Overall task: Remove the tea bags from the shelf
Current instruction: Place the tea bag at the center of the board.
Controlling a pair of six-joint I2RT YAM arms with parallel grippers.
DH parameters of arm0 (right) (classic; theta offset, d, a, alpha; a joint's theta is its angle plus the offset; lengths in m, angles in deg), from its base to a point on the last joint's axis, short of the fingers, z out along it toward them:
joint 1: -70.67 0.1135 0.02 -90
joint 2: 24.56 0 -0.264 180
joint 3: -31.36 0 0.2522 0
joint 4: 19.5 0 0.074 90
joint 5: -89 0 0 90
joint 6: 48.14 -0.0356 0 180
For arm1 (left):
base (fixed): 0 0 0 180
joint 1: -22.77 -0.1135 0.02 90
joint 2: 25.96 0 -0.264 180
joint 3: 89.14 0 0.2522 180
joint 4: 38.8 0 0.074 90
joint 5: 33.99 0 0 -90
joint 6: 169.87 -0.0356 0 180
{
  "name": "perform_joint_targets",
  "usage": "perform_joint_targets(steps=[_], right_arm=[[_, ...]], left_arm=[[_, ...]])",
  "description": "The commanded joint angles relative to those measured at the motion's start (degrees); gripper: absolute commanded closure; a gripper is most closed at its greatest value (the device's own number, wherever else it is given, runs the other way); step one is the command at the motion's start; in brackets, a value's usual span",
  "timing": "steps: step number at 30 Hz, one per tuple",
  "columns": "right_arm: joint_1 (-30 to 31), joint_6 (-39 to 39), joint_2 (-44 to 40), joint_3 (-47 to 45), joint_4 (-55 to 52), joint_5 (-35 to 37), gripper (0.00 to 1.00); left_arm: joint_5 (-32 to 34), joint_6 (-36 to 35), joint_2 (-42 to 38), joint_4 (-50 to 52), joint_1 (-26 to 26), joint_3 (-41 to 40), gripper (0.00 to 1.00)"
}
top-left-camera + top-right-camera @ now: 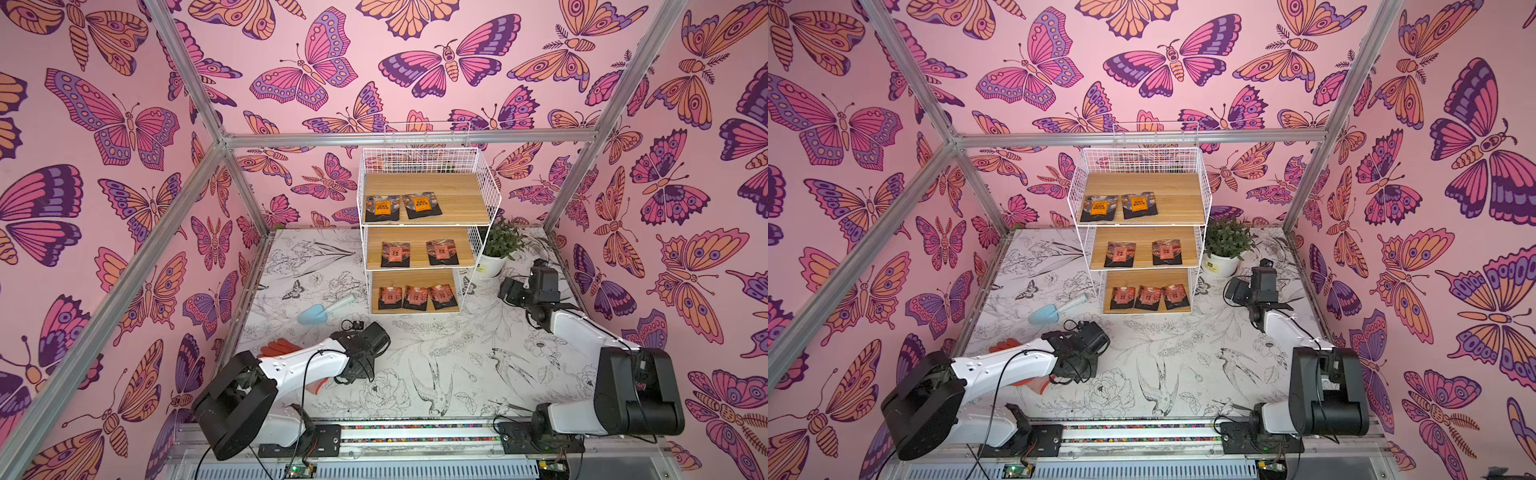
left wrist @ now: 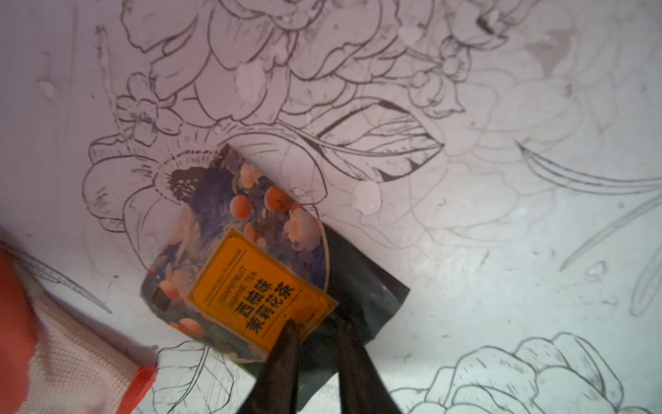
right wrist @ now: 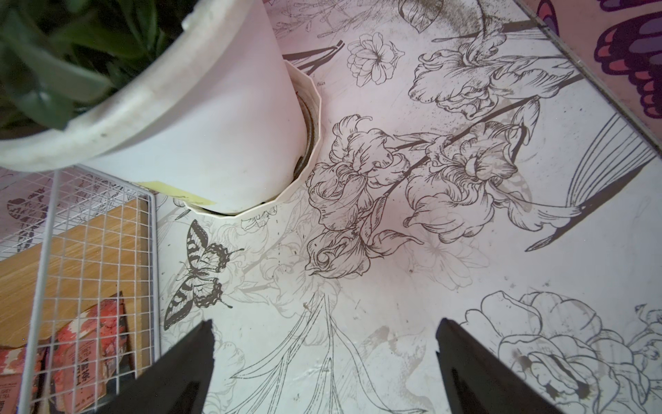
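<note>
The white wire shelf point(image 1: 457, 199) stands at the back of the table, seen in both top views. Two orange-labelled tea bags point(image 1: 382, 208) lie on its top board, two reddish ones point(image 1: 395, 254) on the middle board and three point(image 1: 415, 297) on the bottom board. Another orange-labelled tea bag point(image 2: 233, 279) lies flat on the table under my left gripper point(image 2: 317, 328). The jaws stand a narrow way apart over its black corner. My right gripper point(image 3: 324, 326) hangs wide open over bare table beside the shelf's point(image 3: 71, 243) lower right corner, with nothing between its fingers.
An orange rubber glove point(image 1: 278, 347) lies beside the left arm and shows at the edge of the left wrist view point(image 2: 14, 340). A light blue scoop point(image 1: 313, 315) lies left of the shelf. A white plant pot point(image 1: 492, 264) stands at the shelf's right, close to the right gripper.
</note>
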Motion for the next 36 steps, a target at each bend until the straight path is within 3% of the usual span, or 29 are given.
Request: perform_joint_targets(steps=[1, 3, 8, 11, 14, 22, 36], right_arm=[[0.0, -0.1, 0.4, 1.7, -0.5, 0.5, 0.01], [0.0, 0.0, 0.7, 2.0, -0.7, 0.4, 0.01], [0.0, -0.1, 0.7, 1.9, -0.5, 0.5, 0.01], [0.0, -0.1, 0.7, 1.9, -0.6, 0.4, 0.01], [0.0, -0.1, 0.7, 2.0, -0.6, 0.4, 0.01], [0.0, -0.1, 0.8, 2.0, -0.6, 0.4, 0.01], [0.0, -0.1, 1.1, 2.2, -0.6, 0.4, 0.01]], left_arm=[[0.3, -0.7, -2.7, 5.2, -0.5, 2.9, 0.65], [0.6, -0.3, -4.1, 7.4, -1.1, 3.5, 0.53], [-2.0, 1.3, -8.2, 8.1, -4.0, 1.2, 0.34], [-5.9, 1.7, -10.2, 4.5, -6.6, -2.0, 0.27], [-10.7, 2.9, -13.3, 0.2, -10.0, -5.2, 0.1], [-15.7, 1.8, -14.9, -2.3, -15.4, -7.5, 0.03], [-17.7, -2.2, -2.9, -7.6, -16.8, -4.4, 0.01]])
